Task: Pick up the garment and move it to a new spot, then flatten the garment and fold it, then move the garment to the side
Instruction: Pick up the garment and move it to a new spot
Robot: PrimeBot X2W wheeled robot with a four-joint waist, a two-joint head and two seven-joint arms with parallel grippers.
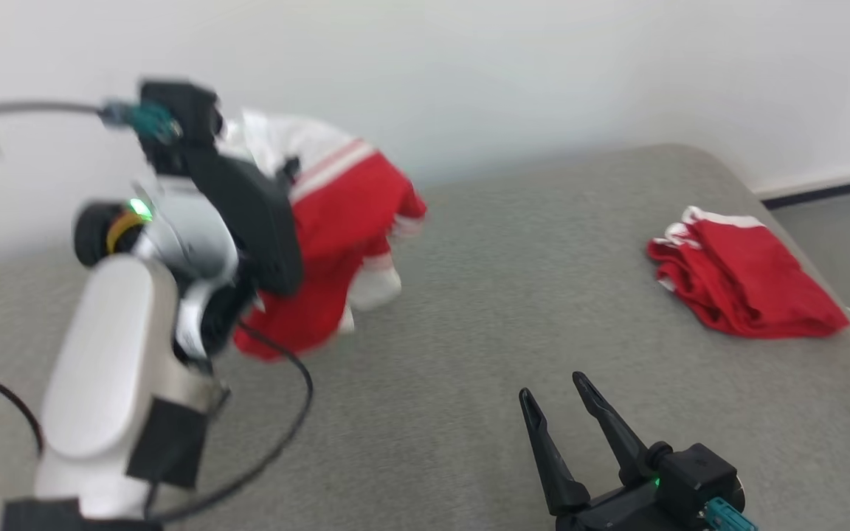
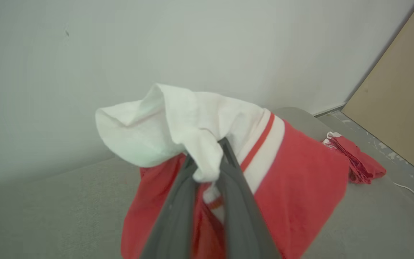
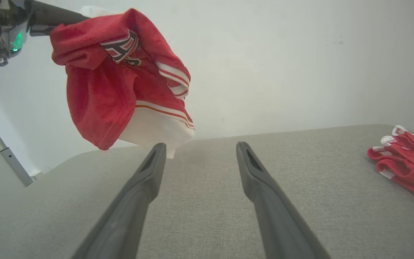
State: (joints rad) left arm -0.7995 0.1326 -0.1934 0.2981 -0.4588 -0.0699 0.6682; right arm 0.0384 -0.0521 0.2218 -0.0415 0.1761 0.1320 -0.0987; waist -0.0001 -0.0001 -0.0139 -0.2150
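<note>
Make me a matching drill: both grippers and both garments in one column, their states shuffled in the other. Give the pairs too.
Column one:
1. left gripper
2. right gripper
3. held garment
4. other garment

Column two:
A. lying on the grey surface, to the right
B. shut on a garment
C. open, empty
D. hanging in the air

Pairs: 1-B, 2-C, 3-D, 4-A
</note>
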